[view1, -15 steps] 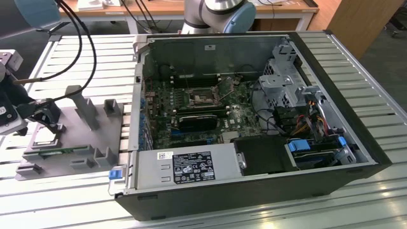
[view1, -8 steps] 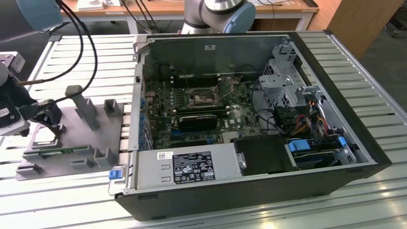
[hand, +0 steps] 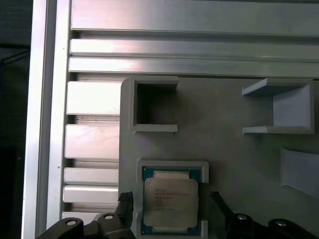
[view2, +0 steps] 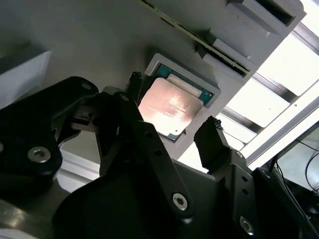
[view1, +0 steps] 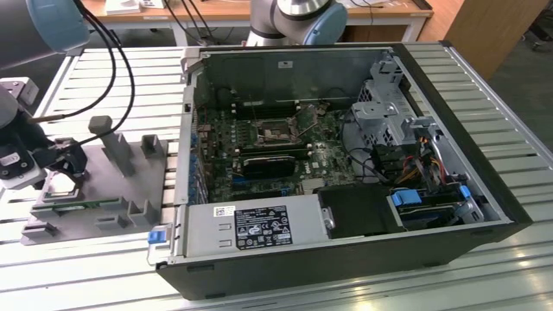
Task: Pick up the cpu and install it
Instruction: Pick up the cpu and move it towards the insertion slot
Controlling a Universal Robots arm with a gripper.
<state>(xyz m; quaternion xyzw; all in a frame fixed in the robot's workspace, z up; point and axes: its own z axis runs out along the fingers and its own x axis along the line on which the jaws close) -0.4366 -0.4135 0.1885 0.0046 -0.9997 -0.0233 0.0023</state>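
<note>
The cpu [hand: 170, 203] is a flat square chip with a shiny metal top, lying in a shallow pocket of the grey fixture plate [hand: 224, 129]. My gripper [hand: 170, 199] hangs just above it, open. One dark fingertip [hand: 125, 199] stands on each side of the chip, clear of its edges. The second wrist view has the cpu [view2: 171, 107] between the same two fingers [view2: 212, 137], with the gripper [view2: 172, 105] spread around it. In the exterior view the gripper [view1: 61, 172] is at the left, over the cpu [view1: 62, 188] on the fixture [view1: 116, 194].
An open computer case [view1: 449, 214] lies at the exterior view's middle and right, with the motherboard's black socket [view1: 278, 131] inside. Upright grey blocks [view1: 121, 152] rise from the fixture. Cables [view1: 121, 71] hang above it. The table top is slatted aluminium [hand: 174, 50].
</note>
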